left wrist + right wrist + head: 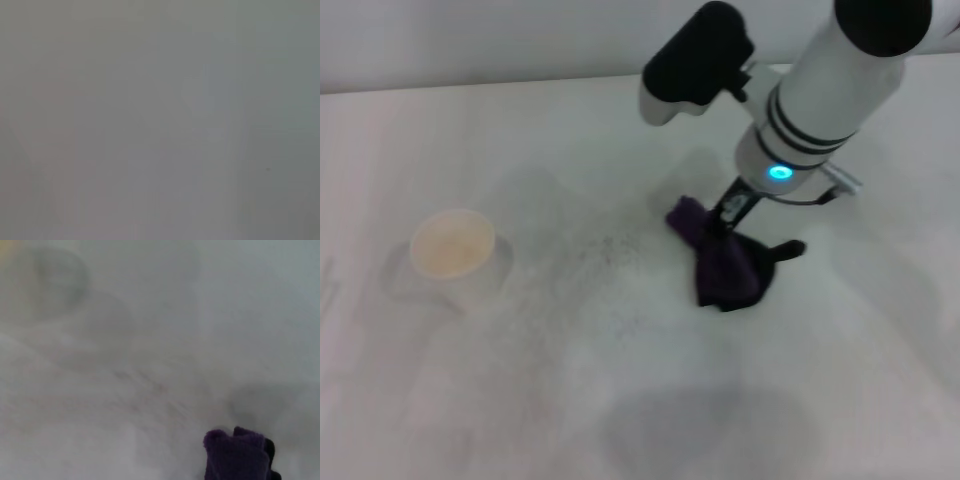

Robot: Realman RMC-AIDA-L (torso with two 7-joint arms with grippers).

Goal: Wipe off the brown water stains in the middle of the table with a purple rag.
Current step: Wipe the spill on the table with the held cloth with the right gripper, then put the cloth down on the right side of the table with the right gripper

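Observation:
The purple rag (725, 265) lies bunched on the white table (620, 400), right of the middle, with its black loop (787, 249) sticking out to the right. My right gripper (728, 215) comes down from the back right and is shut on the rag's upper edge, pressing it onto the table. The rag's tip also shows in the right wrist view (237, 455). No clear brown water stain shows; only a faint streak of dark specks (605, 248) lies left of the rag. My left gripper is out of view; the left wrist view shows only a blank grey surface.
A white paper cup (455, 250) stands on the table at the left. A grey shadow (710, 425) lies near the front edge. The table's far edge (470, 88) meets a pale wall.

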